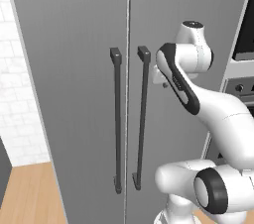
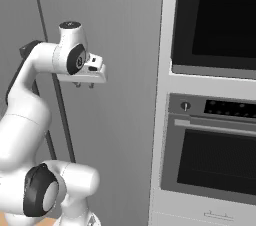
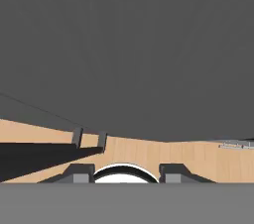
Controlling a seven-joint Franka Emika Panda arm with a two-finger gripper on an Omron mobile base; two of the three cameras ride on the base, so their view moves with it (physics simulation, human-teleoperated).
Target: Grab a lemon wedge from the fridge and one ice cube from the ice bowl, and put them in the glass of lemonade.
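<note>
Left base view shows the fridge (image 1: 74, 94) shut, both bar handles (image 1: 117, 119) side by side at the door seam. Right base view adds the oven stack (image 2: 210, 95) bordering it. The gripper (image 2: 84, 85) hangs beside the door, jaws apart, empty; wooden floor (image 3: 149, 156) lies below.

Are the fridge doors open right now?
No, both doors of the fridge sit flush and shut, with the two dark handles side by side along the closed middle seam.
</note>
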